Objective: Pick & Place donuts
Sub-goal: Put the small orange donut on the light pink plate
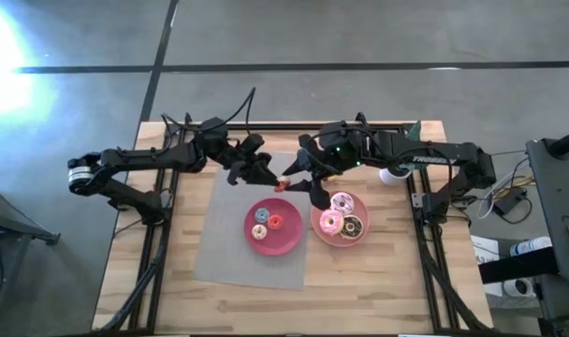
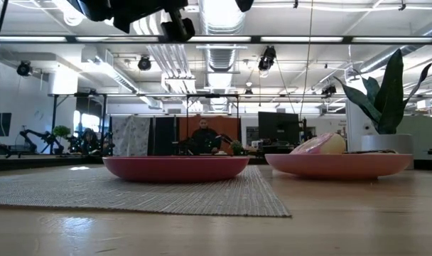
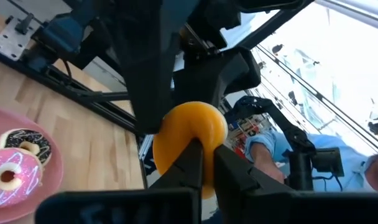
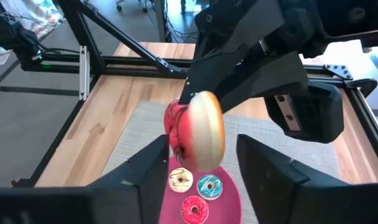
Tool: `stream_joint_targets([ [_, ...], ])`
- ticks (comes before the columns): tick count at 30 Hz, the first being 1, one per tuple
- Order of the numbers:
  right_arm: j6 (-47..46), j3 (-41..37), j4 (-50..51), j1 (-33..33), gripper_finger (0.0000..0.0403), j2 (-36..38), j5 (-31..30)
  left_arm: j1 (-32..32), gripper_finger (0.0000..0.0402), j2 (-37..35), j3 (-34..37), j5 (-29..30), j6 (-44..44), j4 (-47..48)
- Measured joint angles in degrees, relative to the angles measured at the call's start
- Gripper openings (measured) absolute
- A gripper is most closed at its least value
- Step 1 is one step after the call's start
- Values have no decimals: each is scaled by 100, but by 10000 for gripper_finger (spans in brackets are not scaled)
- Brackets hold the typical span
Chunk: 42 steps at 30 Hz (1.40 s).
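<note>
My left gripper (image 3: 207, 152) is shut on a small orange donut with red frosting (image 3: 189, 134), up in the air over the far edge of the grey mat (image 1: 282, 184). My right gripper (image 4: 202, 142) is open, one finger on either side of that donut (image 4: 201, 137); I see no touch. The left pink plate (image 1: 286, 245) holds three tiny donuts: yellow (image 4: 180, 180), blue (image 4: 209, 185) and red (image 4: 193, 208). On the right pink plate (image 1: 357, 236) lie two pink-frosted donuts (image 1: 330, 222) and a chocolate one (image 1: 351, 227). My left gripper pinches the orange donut by its rim (image 3: 195, 134) between its two fingers (image 3: 190, 163), reaching in from the table's left. The donut stands on edge, lifted clear of the mat and both plates.
A grey woven mat (image 1: 230, 245) lies under the left plate. A plant (image 2: 386, 89) in a white pot stands near the table's far right. A person in blue sleeves (image 3: 270, 146) sits beyond the table. Bare wood lies along the near edge (image 1: 294, 309).
</note>
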State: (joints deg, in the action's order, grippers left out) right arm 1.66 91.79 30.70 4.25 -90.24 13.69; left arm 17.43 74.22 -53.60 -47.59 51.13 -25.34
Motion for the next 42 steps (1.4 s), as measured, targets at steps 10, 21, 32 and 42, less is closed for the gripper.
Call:
stream_joint_targets([
  [10,-57,0,112,1,54,0,-15,-45,50,-2,0,254,113,31],
  [21,-616,0,1133,7,14,0,-27,24,137,-72,0,1236,-485,1668],
  [32,-2091,-369,1564,-118,13,-880,442,-477,154,-994,21,4025,-1665,4581],
  [42,-2436,-337,1026,-226,13,-2300,1376,-1891,154,-1979,37,5532,-1503,5051],
])
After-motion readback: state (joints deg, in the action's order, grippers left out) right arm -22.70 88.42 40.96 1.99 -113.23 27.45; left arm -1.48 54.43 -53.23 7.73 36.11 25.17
